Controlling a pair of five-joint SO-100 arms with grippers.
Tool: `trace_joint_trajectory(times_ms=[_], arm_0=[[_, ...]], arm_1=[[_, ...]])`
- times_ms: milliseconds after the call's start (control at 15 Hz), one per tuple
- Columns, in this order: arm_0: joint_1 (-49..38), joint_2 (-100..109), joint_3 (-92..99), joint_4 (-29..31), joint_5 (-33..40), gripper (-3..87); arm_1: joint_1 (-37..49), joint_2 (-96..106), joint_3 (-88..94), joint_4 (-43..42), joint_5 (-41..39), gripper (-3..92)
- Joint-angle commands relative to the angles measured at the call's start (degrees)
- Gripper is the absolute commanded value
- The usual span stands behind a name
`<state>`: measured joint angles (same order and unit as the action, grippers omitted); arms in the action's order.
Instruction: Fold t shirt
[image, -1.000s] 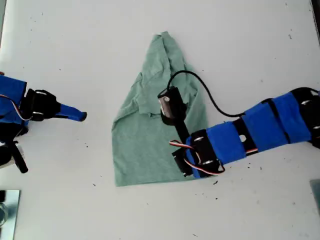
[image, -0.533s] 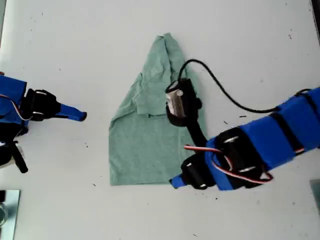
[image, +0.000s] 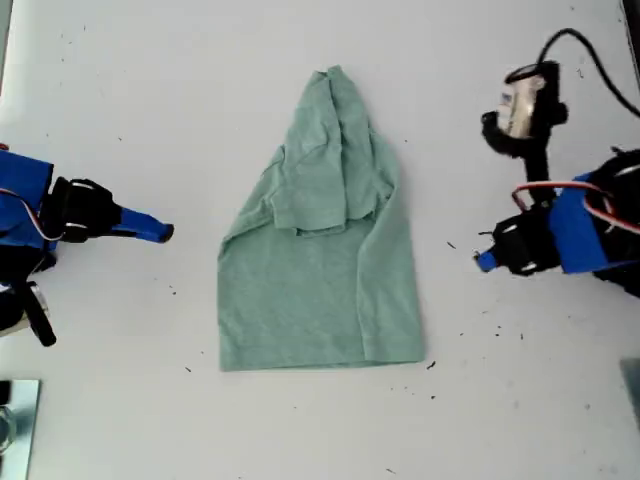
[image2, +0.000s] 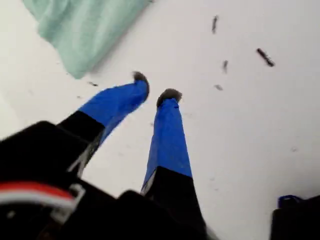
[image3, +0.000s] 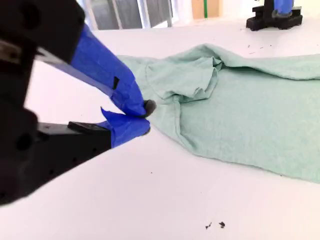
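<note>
The white table (image: 150, 110) carries the t shirt (image: 320, 260), which lies flat at its middle in the exterior view, the narrow bunched end toward 12 o'clock and the broad straight hem toward 6 o'clock. Small dark specks (image: 432, 366) (lint or crumbs, too small to tell) dot the surface around 4 o'clock of the cloth.

The t shirt (image: 318, 250) is soft matt knit cloth, creased. The table (image: 150, 100) looks smooth, matt white, with dark specks under my first gripper (image2: 155, 95). Its fingers (image2: 167, 140) seem tape-wrapped plastic, blue, dark rubbery tips.
</note>
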<state>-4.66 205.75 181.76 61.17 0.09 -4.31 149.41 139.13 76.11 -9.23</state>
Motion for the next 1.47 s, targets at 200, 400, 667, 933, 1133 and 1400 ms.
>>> trace_joint_trajectory(times_ms=[200,400,667,933,1133,1400], arm_0=[[2.72,-0.62,0.62,-0.53,-5.36,-0.3],[9.93,-26.02,-16.17,-2.55,-14.68,-0.3],[18.11,-77.78,-68.55,19.16,-24.52,-0.3],[19.69,-101.07,-95.71,25.58,-16.52,13.5],[18.37,-104.68,-98.44,25.66,-14.85,22.2],[16.96,-115.75,-97.73,23.73,-17.05,23.4]], arm_1=[[7.73,40.96,33.31,3.87,-4.57,2.5],[8.88,43.42,36.47,3.08,-4.57,2.5],[9.84,43.77,36.83,2.9,-5.27,2.5],[9.93,44.56,37.0,3.08,-5.36,2.5],[9.58,45.44,37.27,3.34,-5.1,2.5],[9.23,45.88,37.35,3.52,-5.19,2.5]])
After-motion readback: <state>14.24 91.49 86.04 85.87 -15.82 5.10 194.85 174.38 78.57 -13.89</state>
